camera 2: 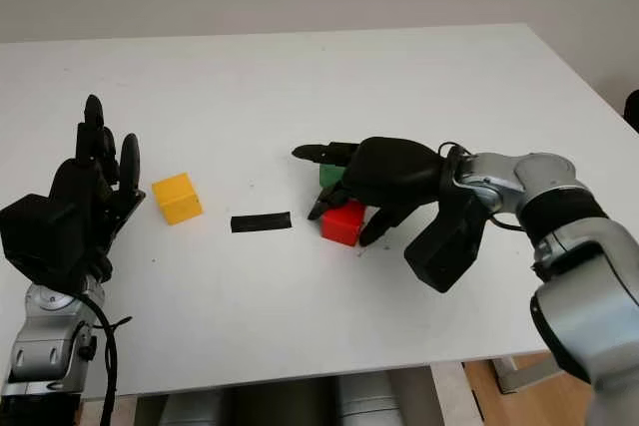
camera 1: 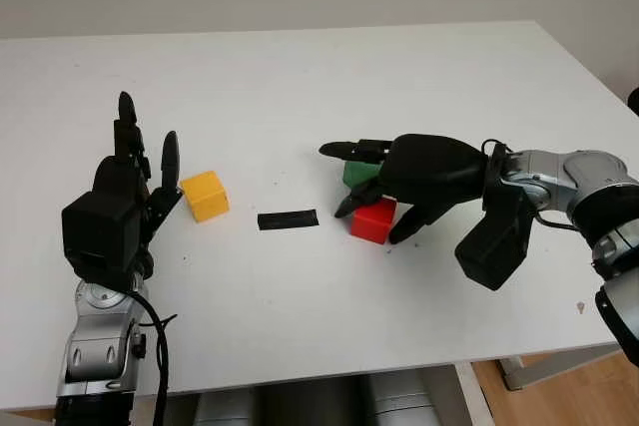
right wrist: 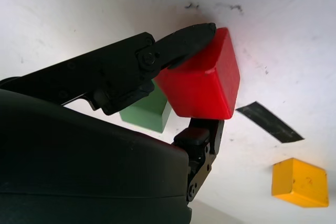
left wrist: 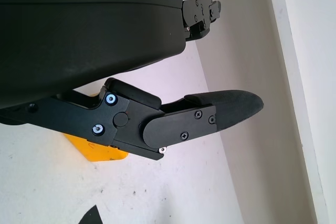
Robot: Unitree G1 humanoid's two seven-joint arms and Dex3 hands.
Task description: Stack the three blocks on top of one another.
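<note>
A small red cube-shaped block [camera 1: 373,220], matte with softly rounded edges, is seen just right of the centre of the head-camera frame on the white tabletop [camera 1: 300,77]. It is pinched by the right black three-finger hand [camera 1: 384,197], which reaches in from the right edge; in the right wrist view one fingertip [right wrist: 191,35] is pressed on one face of the red block and another finger is pressed against the opposite face. Whether the block is lifted off the table or touching it cannot be told.

A small green cube-shaped block [camera 1: 359,173] of the same matte finish sits just behind the red one, toward the upper side of the frame, partly covered by the hand's fingers; the two blocks appear to be touching or nearly so.

A small yellow cube-shaped block [camera 1: 205,196], plain-faced, stands alone at centre left of the frame, well apart from the other two. Between it and the red block, a short strip of black tape [camera 1: 288,219] is stuck flat on the table.

The left black three-finger hand [camera 1: 135,182] is held upright at the lower left of the frame, just beside the yellow block, open and grasping nothing.
</note>
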